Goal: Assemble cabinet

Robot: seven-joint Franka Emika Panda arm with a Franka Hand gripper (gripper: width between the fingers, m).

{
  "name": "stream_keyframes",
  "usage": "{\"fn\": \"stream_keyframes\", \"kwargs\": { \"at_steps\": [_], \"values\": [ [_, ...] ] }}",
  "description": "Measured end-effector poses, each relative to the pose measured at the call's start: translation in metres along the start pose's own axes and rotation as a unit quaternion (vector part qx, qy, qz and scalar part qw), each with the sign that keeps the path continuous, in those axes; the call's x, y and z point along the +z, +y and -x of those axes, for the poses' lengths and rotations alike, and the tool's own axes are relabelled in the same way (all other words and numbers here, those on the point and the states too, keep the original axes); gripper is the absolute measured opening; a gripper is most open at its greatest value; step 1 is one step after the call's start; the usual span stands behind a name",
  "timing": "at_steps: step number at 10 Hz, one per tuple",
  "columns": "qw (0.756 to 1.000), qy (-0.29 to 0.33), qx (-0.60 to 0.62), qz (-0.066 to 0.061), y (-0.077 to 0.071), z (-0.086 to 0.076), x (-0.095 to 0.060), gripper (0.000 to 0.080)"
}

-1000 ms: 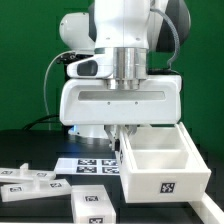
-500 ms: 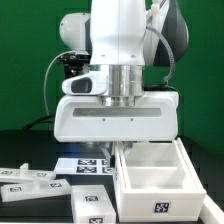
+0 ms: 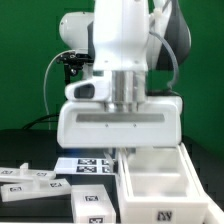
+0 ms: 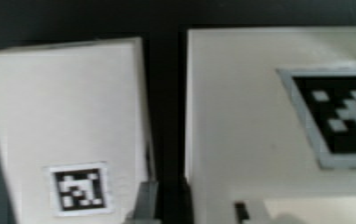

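Observation:
The cabinet (image 3: 158, 185) is a white open-topped box at the exterior view's lower right. Its front runs off the frame's bottom edge. My gripper (image 3: 122, 152) comes straight down onto the box's left wall and is shut on that wall; the wide white hand hides most of the fingers. In the wrist view my gripper (image 4: 193, 208) shows a grey finger (image 4: 146, 206) beside a dark gap. A white panel with a small tag (image 4: 82, 188) lies on one side of the gap and a white surface with a large tag (image 4: 344, 110) on the other.
The marker board (image 3: 85, 166) lies on the black table just left of the cabinet. Loose white tagged panels lie at the exterior view's lower left (image 3: 25, 181) and bottom centre (image 3: 95, 206). A green backdrop stands behind the arm.
The gripper and the cabinet have moved together toward the front of the exterior view. The cabinet's front tag has slid toward the frame's bottom edge.

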State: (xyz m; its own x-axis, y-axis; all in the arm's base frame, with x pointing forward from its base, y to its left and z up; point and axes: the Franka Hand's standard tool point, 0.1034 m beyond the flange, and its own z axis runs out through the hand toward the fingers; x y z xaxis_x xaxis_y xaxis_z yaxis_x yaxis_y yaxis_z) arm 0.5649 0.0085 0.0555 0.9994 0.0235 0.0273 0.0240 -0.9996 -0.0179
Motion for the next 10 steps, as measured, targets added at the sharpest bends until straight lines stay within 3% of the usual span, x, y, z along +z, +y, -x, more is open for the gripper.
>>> {"fn": "stream_keyframes", "kwargs": {
  "at_steps": [2, 3, 7, 10],
  "values": [
    [1.000, 0.001, -0.001, 0.000, -0.002, -0.005, 0.010, 0.0032],
    [1.000, 0.003, -0.006, 0.000, -0.007, -0.005, 0.011, 0.0032],
    [1.000, 0.003, -0.004, 0.000, -0.008, -0.004, 0.013, 0.0032],
    [1.000, 0.005, 0.011, 0.005, -0.012, -0.001, 0.033, 0.0032]
  ]
}}
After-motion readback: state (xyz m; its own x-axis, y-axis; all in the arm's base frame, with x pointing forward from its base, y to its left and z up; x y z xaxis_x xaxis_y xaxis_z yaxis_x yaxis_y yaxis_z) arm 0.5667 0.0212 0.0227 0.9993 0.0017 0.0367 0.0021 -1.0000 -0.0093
